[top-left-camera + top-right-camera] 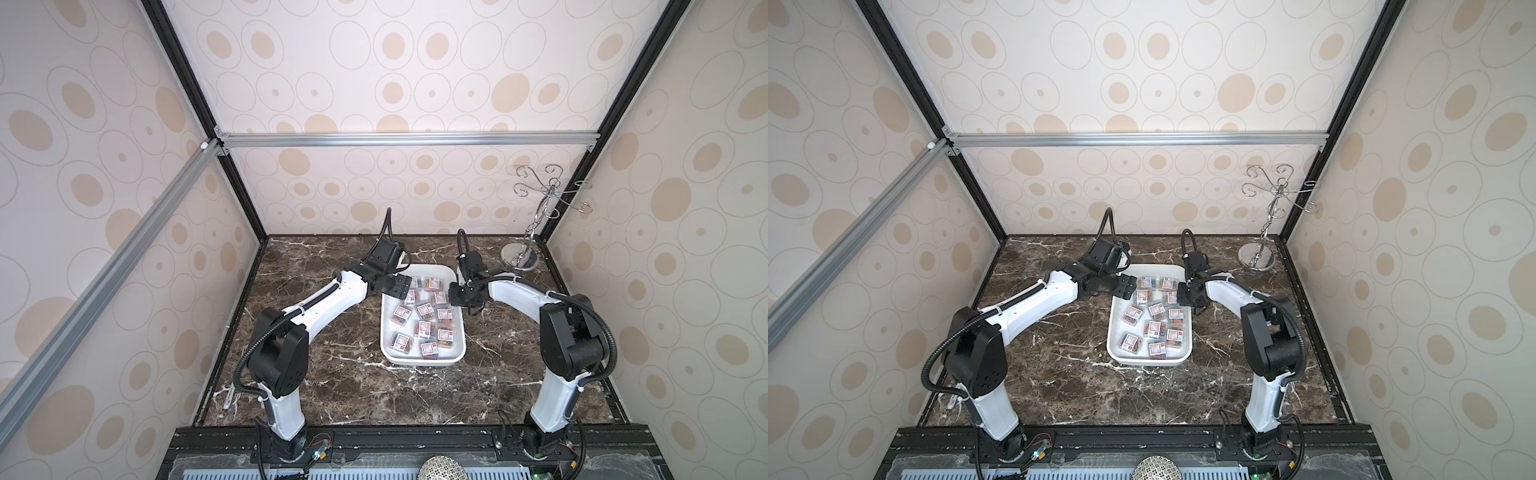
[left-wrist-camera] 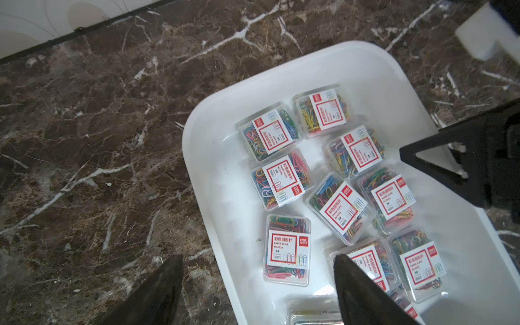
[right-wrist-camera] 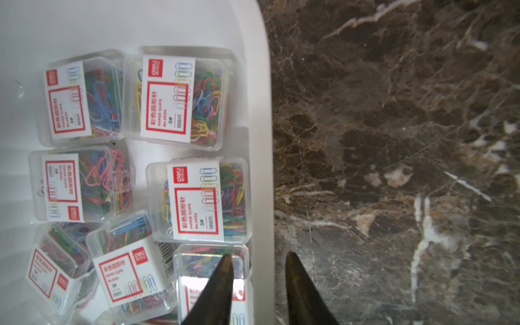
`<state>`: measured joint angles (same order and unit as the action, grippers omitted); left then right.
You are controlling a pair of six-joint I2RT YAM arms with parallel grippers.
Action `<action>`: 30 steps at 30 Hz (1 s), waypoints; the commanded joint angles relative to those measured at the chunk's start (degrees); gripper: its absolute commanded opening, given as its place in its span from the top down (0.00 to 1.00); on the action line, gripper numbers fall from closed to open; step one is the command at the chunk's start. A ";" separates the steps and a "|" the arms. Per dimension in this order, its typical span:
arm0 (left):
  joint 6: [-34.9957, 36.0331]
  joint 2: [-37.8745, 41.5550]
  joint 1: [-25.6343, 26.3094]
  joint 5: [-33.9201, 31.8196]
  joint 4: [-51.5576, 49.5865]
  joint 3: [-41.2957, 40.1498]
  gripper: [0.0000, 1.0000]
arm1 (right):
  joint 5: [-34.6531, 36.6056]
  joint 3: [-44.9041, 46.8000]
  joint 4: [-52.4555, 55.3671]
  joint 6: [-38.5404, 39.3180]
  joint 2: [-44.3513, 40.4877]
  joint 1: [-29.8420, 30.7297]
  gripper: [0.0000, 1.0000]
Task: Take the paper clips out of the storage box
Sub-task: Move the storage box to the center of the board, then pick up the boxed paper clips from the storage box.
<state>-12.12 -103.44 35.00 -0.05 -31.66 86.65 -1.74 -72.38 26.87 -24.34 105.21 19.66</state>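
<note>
storage box (image 1: 420, 360): the white tray is set near the middle of the dark marble table (image 1: 332, 395), with its long side running away from the robot's base.
paper clips (image 1: 424, 309): about a dozen clear boxes of coloured clips are seen lying inside the storage box, most with the white-and-red label up. They are loosely scattered and several touch. In the right wrist view a few are tipped against their neighbours.
left gripper (image 2: 256, 257): it is held over the far left corner of the storage box. The jaws are spread wide. One finger (image 2: 157, 292) is placed over the table outside the rim, the other over the boxes inside. Nothing is gripped.
right gripper (image 3: 258, 254): it is placed at the right rim of the storage box. The jaws are parted by a narrow gap and the rim lies between them. One finger (image 3: 219, 281) is seen over a box beside the wall, the other over the table. Whether the rim is touched cannot be told.
hook stand (image 1: 519, 257): the chrome piece is placed in the far right corner of the table, well apart from the storage box.
</note>
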 commanded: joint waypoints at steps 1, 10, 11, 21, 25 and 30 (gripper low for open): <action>3.62 -1.39 1.45 0.06 -5.47 3.24 0.16 | -0.81 2.79 -2.43 -0.45 -4.40 0.24 0.60; 3.51 -5.96 4.83 -1.23 -10.46 5.80 0.16 | 1.64 8.36 -5.12 -0.94 -13.14 0.12 0.55; 3.51 -6.56 5.35 -1.66 -11.10 6.28 0.17 | 2.22 8.74 -5.08 -0.97 -14.01 0.03 0.55; 3.26 -13.82 6.96 -4.03 -16.49 10.66 0.24 | 2.98 10.97 -4.98 -1.15 -16.43 -1.29 0.55; 3.42 -15.67 6.95 -3.35 -16.98 11.30 0.24 | 2.05 11.25 -5.26 -1.06 -16.16 -1.79 0.55; 2.81 -18.77 6.83 -5.74 -19.00 13.59 0.28 | 2.18 11.57 -5.34 -1.15 -16.26 -2.08 0.55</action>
<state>-9.58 -121.03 41.78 -3.97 -47.66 96.95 0.21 -61.43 21.37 -24.67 89.84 17.91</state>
